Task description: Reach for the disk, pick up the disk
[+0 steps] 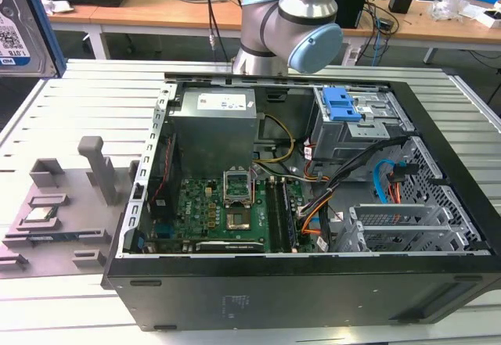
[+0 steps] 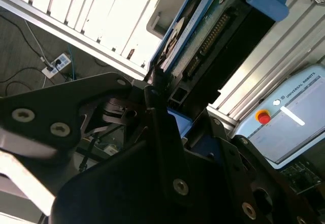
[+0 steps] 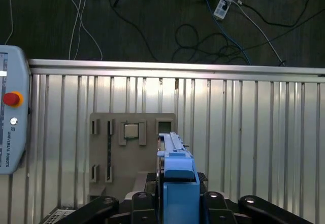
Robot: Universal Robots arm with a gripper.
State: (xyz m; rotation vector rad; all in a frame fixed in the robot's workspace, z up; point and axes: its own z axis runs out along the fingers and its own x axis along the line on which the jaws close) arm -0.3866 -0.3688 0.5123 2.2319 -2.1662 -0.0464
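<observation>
Disk, edge-on in its blue frame, is clamped between the closed fingers of the end effector, clear of the table. Below the end effector a grey holder carries a chip. The open computer case holds a motherboard (the disk label is cut off in the exterior view).

A bench of ribbed silver metal slats is shown in the exterior view. An open black computer case is laid on its side on it, toward the exterior view's right. A flat grey fixture plate is laid just beside the case, on the exterior view's left. In the first wrist view, a pale pendant with a red button is seen at the bench's edge.
</observation>
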